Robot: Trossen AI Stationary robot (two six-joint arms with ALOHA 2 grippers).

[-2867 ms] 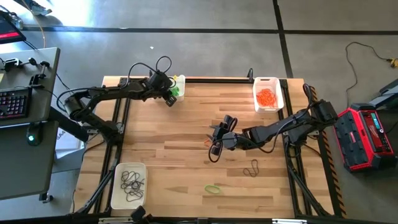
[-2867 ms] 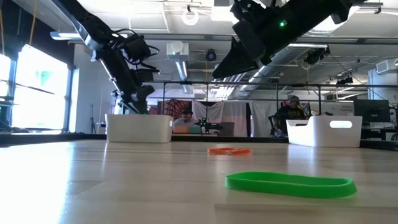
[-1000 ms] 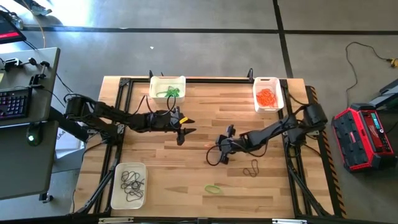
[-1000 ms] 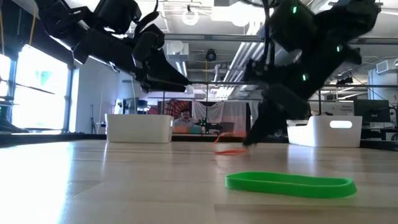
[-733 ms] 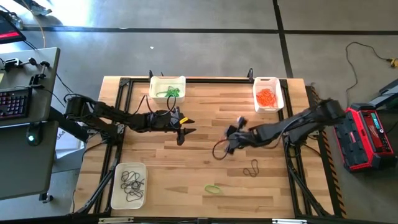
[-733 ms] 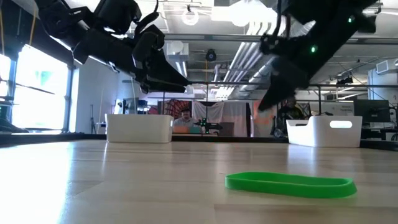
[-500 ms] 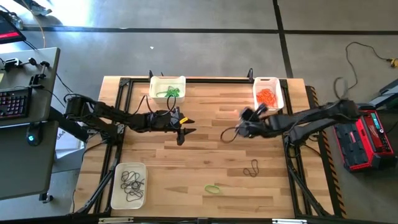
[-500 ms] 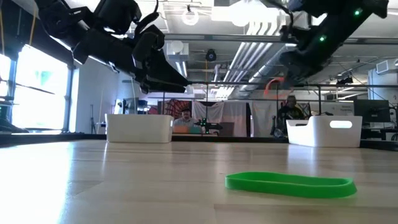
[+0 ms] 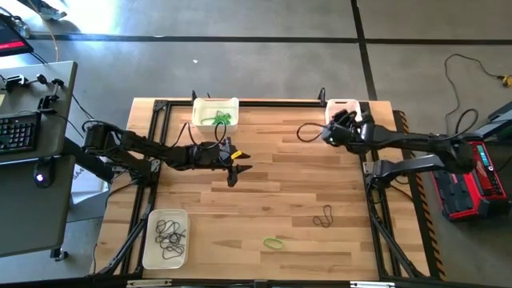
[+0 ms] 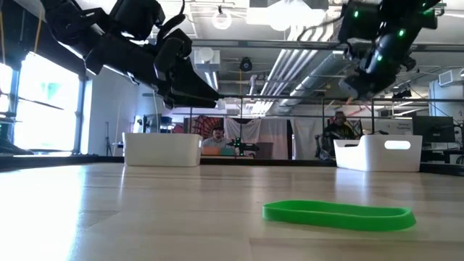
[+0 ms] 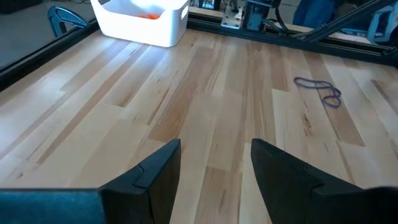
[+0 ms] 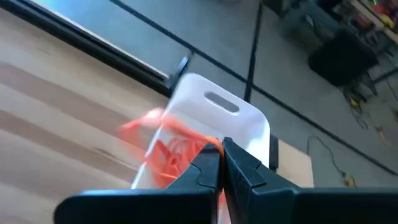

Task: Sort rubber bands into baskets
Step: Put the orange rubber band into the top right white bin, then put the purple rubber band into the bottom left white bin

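Observation:
My right gripper (image 12: 221, 155) is shut on an orange rubber band (image 12: 155, 127) above the far-right basket (image 12: 217, 106), which holds several orange bands; in the high view the gripper (image 9: 328, 133) covers most of that basket (image 9: 342, 104). My left gripper (image 9: 238, 170) hangs open over the table's middle left with nothing between its fingers (image 11: 214, 162). A green band (image 9: 274, 242) and a dark band (image 9: 322, 216) lie flat on the table. One basket (image 9: 216, 112) at the far edge holds green bands, and another (image 9: 166, 238) at the near left holds dark ones. My right gripper pinches the orange band between its two fingertips, at one end of the loop (image 12: 205, 144). The fingers slant downward toward the basket. The band is lifted clear of the table and trails out blurred to one side of the fingertips, above the basket.
Black frame rails (image 9: 156, 136) run along the table's left and right sides. The low view shows the green band (image 10: 337, 214) close to the camera, two baskets (image 10: 161, 148) (image 10: 384, 152) behind it, and people beyond the table.
My right gripper has risen from the table's middle with the orange band and swung toward the far right basket, turning as it went. The band has left the table and now hangs over the basket.

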